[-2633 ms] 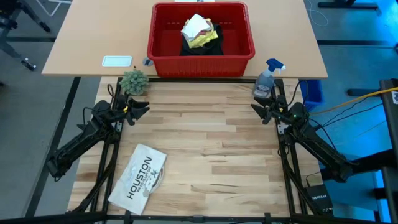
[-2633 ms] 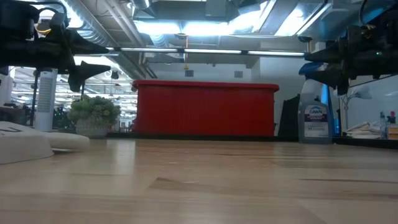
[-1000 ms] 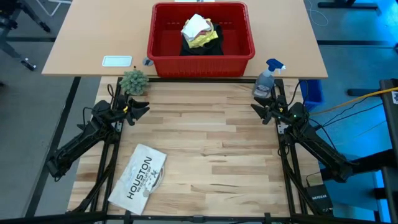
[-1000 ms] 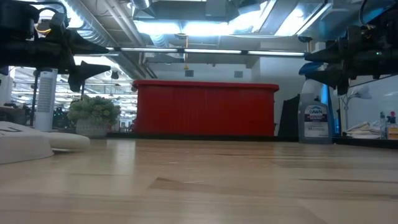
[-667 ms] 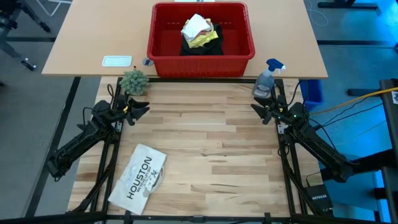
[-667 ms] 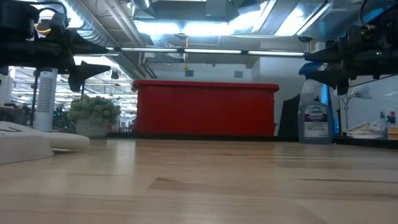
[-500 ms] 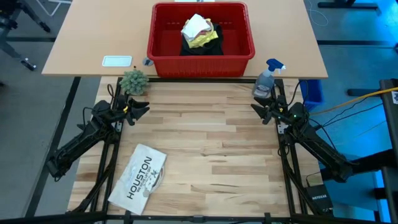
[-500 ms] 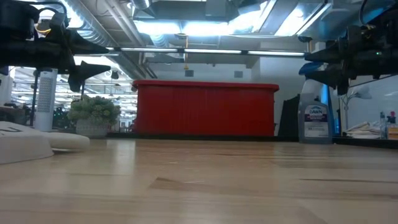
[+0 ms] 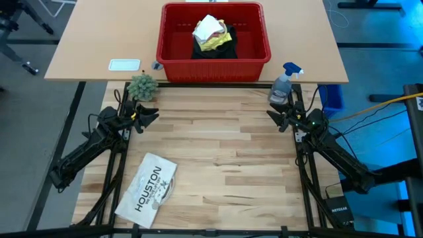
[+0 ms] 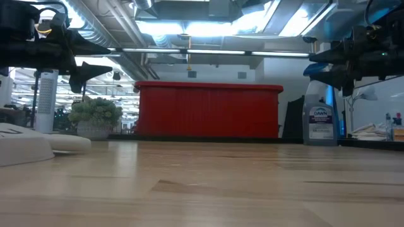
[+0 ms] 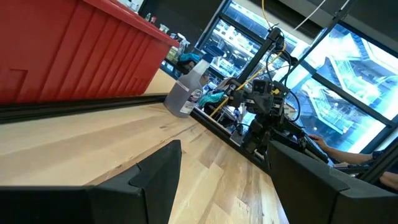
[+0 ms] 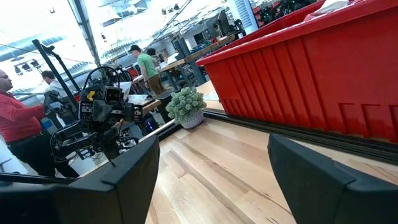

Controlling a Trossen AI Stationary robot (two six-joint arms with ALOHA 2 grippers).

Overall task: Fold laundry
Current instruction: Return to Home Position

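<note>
The laundry lies piled in the red basket (image 9: 173, 41) on the tan table beyond the wooden one. A white cloth (image 9: 208, 26) tops a yellow garment (image 9: 219, 42) and a black one (image 9: 213, 52). My left gripper (image 9: 153, 116) hovers open at the wooden table's far left. It points level toward the far right, with nothing between its fingers. My right gripper (image 9: 271, 116) mirrors it at the far right, open and holding nothing. In the low view only the basket's wall (image 10: 208, 110) shows, and the laundry is hidden behind it.
A flat white item printed "HOUSTON" (image 9: 149, 187) lies near left on the wooden table. A small potted plant (image 9: 142, 86) stands by the left gripper, a spray bottle (image 9: 283, 84) by the right. A small pale tray (image 9: 124, 65) lies left of the basket. People (image 12: 146, 62) stand in the room behind.
</note>
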